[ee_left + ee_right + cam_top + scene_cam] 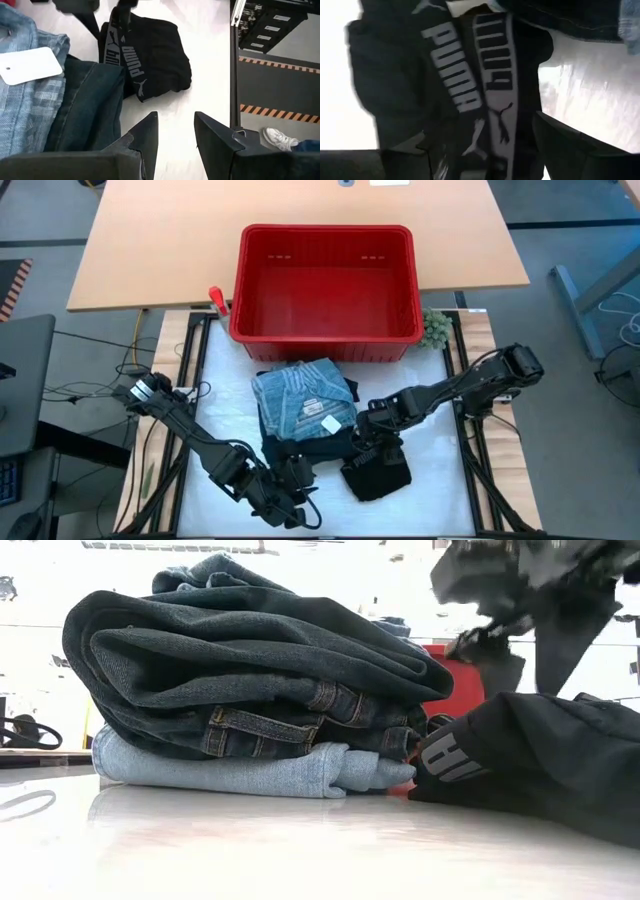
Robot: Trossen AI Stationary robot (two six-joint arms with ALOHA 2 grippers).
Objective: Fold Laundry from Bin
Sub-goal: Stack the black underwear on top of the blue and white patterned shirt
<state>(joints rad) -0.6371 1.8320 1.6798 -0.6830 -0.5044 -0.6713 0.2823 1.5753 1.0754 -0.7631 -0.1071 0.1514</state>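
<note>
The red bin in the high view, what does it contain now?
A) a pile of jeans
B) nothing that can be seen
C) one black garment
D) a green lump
B: the red bin shows only its bare floor, and the folded clothes lie on the table in front of it.

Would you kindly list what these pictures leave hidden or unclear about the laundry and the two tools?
- High view: the lowest garments of the folded stack are covered by the light blue one on top.
- Low view: the red bin is mostly hidden behind the stack.
- Right wrist view: the black garment fills much of the frame, so whether the right tool touches it is unclear.
- Left tool: open, empty.
</note>
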